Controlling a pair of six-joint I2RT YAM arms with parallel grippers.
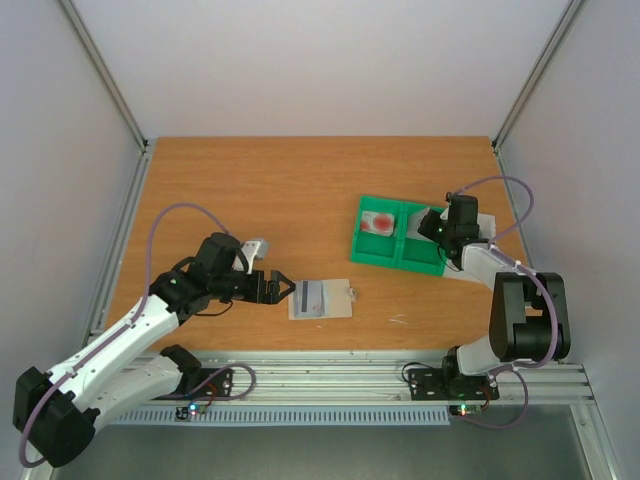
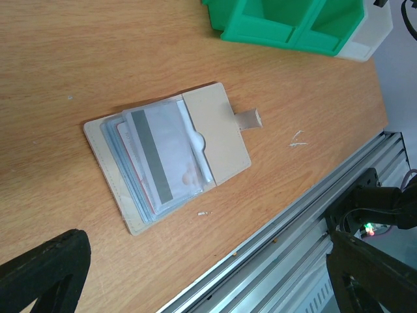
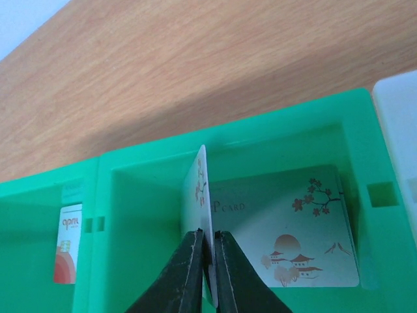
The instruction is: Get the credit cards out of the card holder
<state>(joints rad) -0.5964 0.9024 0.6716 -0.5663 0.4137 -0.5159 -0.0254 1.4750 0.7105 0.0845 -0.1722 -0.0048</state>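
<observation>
A brown wood-grain worktop (image 1: 250, 190) carries everything. On its right side sits a green plastic compartment tray (image 1: 385, 262) with two side-by-side bins. Near the front edge, in the middle, the flat pale card holder (image 1: 320, 298) with translucent pockets and a small tab lies open and flat, well apart from the tray. A greyish card (image 2: 156, 156) with a dark stripe shows in its top pocket, with a red-edged card beneath it. A white card with red marks (image 3: 70, 241) lies in the tray's left bin, and a white card printed with blossoms and a pagoda (image 3: 300, 241) lies flat in the right bin. The left tool (image 1: 280, 288) hovers just left of the holder, fingers spread wide, gripping nothing. The right tool (image 3: 207, 233) is over the right bin, pinching a thin white card (image 3: 202, 195) that stands on edge
</observation>
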